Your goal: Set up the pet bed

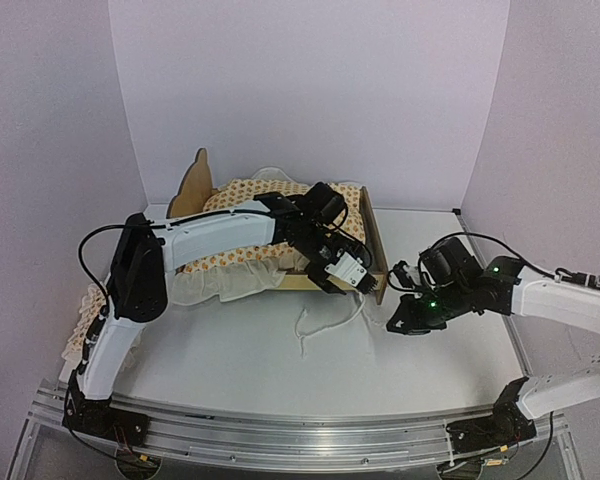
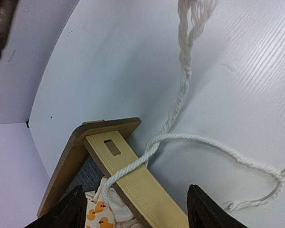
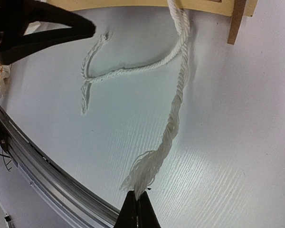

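The pet bed (image 1: 377,245) sits in the middle of the white table (image 1: 280,370), a bit toward 12 o'clock. Its tall wavy headboard (image 1: 193,185) is at the 10 o'clock end. Its low wooden end board is at the 3 o'clock end. A soft cushion (image 1: 250,195) with little orange ducks lies in the bed, and its frilly edge hangs over the side at 6 o'clock.

The left arm reaches across the bed. The left gripper (image 1: 338,275) hangs over the bed's 4 o'clock corner. From its own camera the left gripper (image 2: 137,211) has its jaws spread wide. A pale wood side rail (image 2: 133,180) runs between them, and they do not touch it. A white cord (image 2: 180,95) loops over that rail and trails onto the table.

The right gripper (image 1: 398,322) is low over the table, near the bed at 4 o'clock. Its jaws are pressed tight together. The fluffy end of the cord (image 3: 178,104) reaches right up to the tips of the right gripper (image 3: 137,209). I cannot tell if any threads are caught.

A small frilly pillow (image 1: 80,320) lies at the table's 9 o'clock edge, beside the left arm.
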